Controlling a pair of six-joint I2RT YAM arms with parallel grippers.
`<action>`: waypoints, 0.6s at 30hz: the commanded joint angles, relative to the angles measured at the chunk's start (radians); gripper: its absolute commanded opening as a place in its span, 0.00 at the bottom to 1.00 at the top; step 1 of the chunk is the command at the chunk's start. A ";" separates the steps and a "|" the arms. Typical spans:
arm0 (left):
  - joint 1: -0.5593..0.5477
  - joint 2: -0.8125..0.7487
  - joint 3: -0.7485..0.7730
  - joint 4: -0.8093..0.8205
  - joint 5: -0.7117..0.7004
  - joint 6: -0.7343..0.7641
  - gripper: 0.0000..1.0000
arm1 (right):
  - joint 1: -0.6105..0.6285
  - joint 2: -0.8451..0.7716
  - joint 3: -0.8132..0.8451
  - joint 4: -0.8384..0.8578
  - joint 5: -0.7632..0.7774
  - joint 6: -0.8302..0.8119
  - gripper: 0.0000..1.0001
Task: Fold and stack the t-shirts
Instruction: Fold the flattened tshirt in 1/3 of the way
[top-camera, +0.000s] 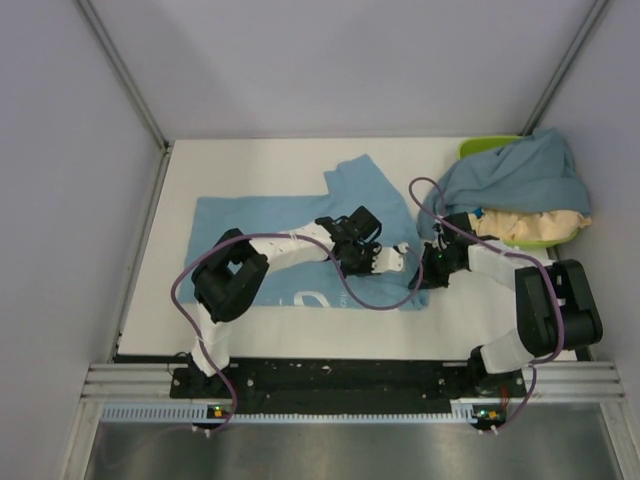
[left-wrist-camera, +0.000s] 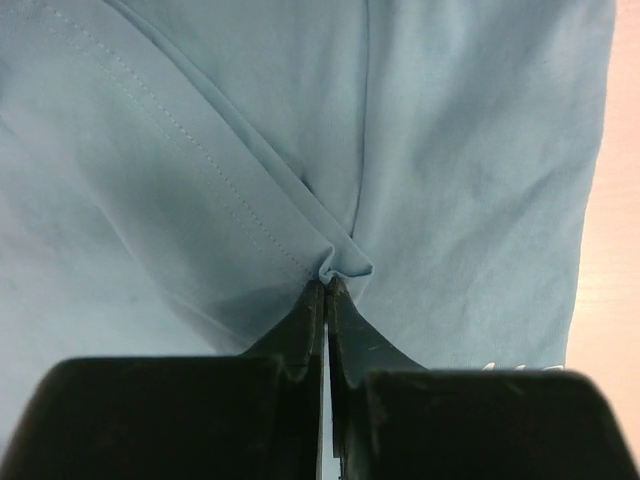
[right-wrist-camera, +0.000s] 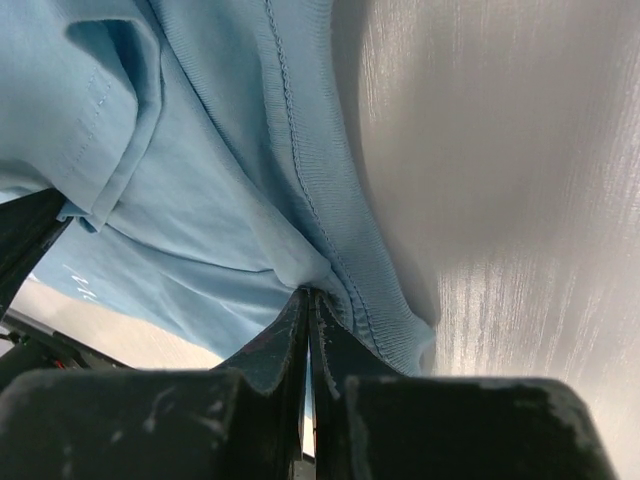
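Wrist cams: L end effector (left-wrist-camera: 326, 286), R end effector (right-wrist-camera: 307, 297) pinch sky-blue shirt (top-camera: 250, 225); tray (top-camera: 485, 147) top-cam only.

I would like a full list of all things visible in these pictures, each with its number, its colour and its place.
sky-blue t-shirt: one, light blue with white print, spread on the middle of the table.
slate-blue t-shirt: one, dull blue, heaped on the tray.
beige t-shirt: one, beige, partly under the slate-blue one.
tray: one, lime green, far right corner, mostly covered.
table: one, white, beneath everything.
walls: grey, around the table.
cables: two, purple, one along each arm.
left arm: one, black and white, over the sky-blue t-shirt, jaws shut on a fold of it.
right arm: one, black and white, at the shirt's right edge, jaws shut on its ribbed edge.
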 joint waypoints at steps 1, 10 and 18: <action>0.030 -0.034 0.056 0.006 -0.026 -0.093 0.00 | -0.016 0.008 -0.034 0.011 0.043 -0.032 0.00; 0.213 0.041 0.197 -0.014 0.149 -0.308 0.00 | -0.017 0.031 -0.045 0.014 0.055 -0.045 0.00; 0.291 0.080 0.193 0.049 0.045 -0.439 0.09 | -0.022 0.028 -0.045 0.006 0.063 -0.046 0.00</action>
